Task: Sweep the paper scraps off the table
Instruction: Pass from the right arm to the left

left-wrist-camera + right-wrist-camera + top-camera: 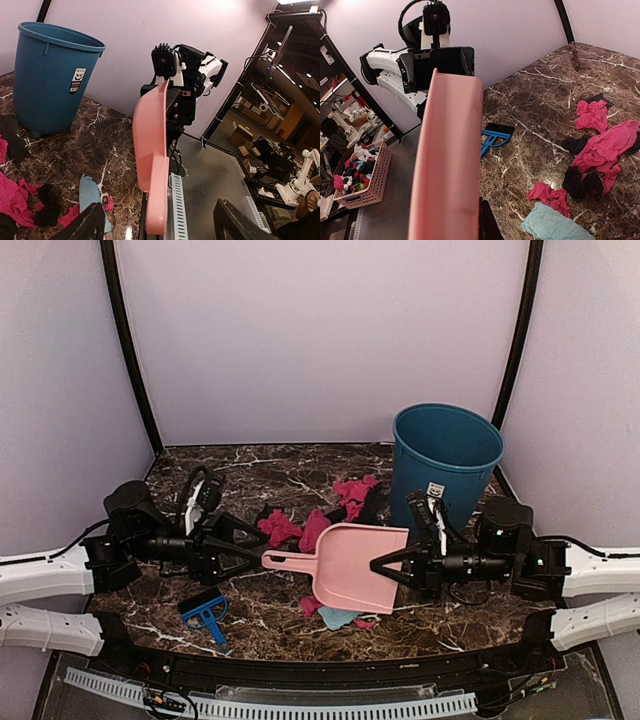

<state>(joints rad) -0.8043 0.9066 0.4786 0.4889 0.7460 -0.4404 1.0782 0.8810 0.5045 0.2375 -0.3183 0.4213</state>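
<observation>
Across the middle of the wide dark-brown marble-patterned table point(250, 468), the wrinkly magenta, black and light-blue paper scraps point(352, 492) lay loose, none of them gathered. Most sat in a cluster at 11 to 12 o'clock from the pale-pink plastic dustpan point(350, 565). A light-blue piece and a few magenta ones showed at 6 o'clock, partly under its near edge.

The dustpan's long axis ran from 9 to 3 o'clock with the handle pointing to 9. The scraps therefore lay off its side rather than before its mouth, and I judged that the next move would turn on this.

My right gripper point(383, 565) was clamped on the thin lip at the pan's 3 o'clock edge and carried it, apparently clear of the tabletop. My left gripper point(252, 548) had its fingers spread wide, with the handle's tip reaching between them. I could not tell whether either finger touched it.

Both arms lay low and stretched inward, forearms nearly level, facing one another along that same 9-to-3 line. My left arm was the nearer to the main cluster.

The small blue hand brush point(205, 612) lay on the table at 7 o'clock from the left gripper, untouched. The tall blue plastic bin point(445, 460) stood at 1 o'clock from the pan.
</observation>
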